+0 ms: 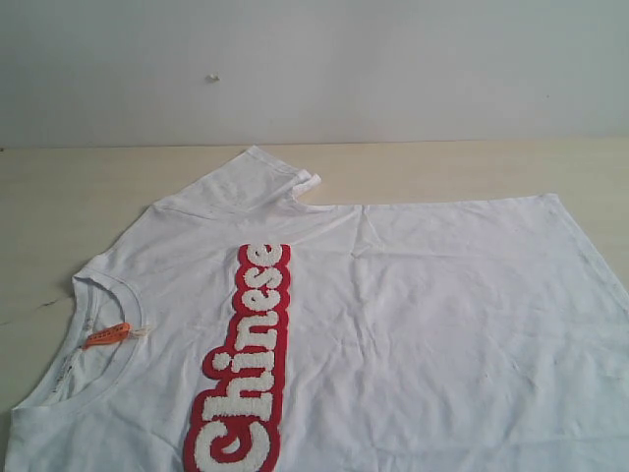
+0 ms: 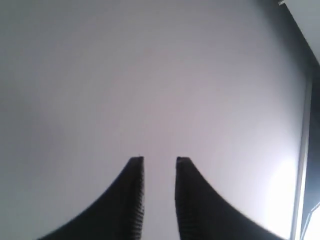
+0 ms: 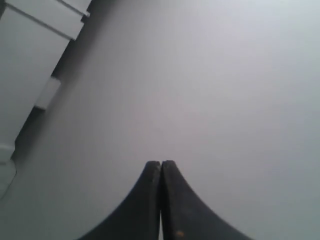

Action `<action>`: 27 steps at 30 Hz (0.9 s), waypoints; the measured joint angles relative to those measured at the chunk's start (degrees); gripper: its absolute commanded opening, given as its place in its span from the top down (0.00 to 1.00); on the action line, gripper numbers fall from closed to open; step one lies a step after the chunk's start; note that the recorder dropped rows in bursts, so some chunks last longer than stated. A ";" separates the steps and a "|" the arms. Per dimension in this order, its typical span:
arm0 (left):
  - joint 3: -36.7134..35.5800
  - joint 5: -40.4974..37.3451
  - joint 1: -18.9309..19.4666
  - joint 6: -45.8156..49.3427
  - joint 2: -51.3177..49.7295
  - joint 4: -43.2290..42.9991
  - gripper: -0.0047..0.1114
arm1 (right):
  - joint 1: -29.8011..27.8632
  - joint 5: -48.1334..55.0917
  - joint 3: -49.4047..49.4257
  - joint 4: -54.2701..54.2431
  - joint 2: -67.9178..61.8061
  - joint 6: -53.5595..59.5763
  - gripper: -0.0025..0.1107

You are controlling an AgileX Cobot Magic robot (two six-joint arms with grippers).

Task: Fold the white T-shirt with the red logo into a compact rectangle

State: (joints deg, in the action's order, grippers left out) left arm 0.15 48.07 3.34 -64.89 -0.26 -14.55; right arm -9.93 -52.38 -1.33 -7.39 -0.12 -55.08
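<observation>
The white T-shirt (image 1: 413, 324) lies spread flat on the wooden table (image 1: 59, 197), neck to the left, one sleeve (image 1: 260, 177) pointing to the far side. Its red logo (image 1: 246, 364) reading "Chinese" runs as a strip from near to far. The small orange neck tag (image 1: 106, 335) sits inside the ribbed collar. Neither gripper shows in the exterior view. My left gripper (image 2: 159, 161) is open, facing a blank pale surface with nothing between its fingers. My right gripper (image 3: 161, 163) is shut with its fingers pressed together, holding nothing, also facing a blank surface.
A pale wall (image 1: 314, 69) rises behind the table's far edge. Bare wood shows to the left of and beyond the shirt. The shirt runs past the near and right edges of the exterior view. A white ledge (image 3: 45, 20) shows in the right wrist view.
</observation>
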 measured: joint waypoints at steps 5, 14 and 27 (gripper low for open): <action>2.82 -7.25 0.00 -5.32 0.00 -10.90 0.96 | 0.00 12.45 -7.34 11.29 0.00 -1.20 0.98; 18.80 -23.13 0.00 -25.59 -8.08 -41.10 0.96 | 0.00 34.53 -23.98 25.30 -5.76 -1.47 0.98; 39.26 -20.93 -3.17 -52.42 -35.80 -82.16 0.96 | 2.53 57.13 -42.74 35.07 -23.00 2.84 0.98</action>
State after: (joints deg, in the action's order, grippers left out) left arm 39.41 27.14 0.17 -117.31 -36.06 -96.70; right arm -7.41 4.75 -44.07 27.68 -23.11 -52.24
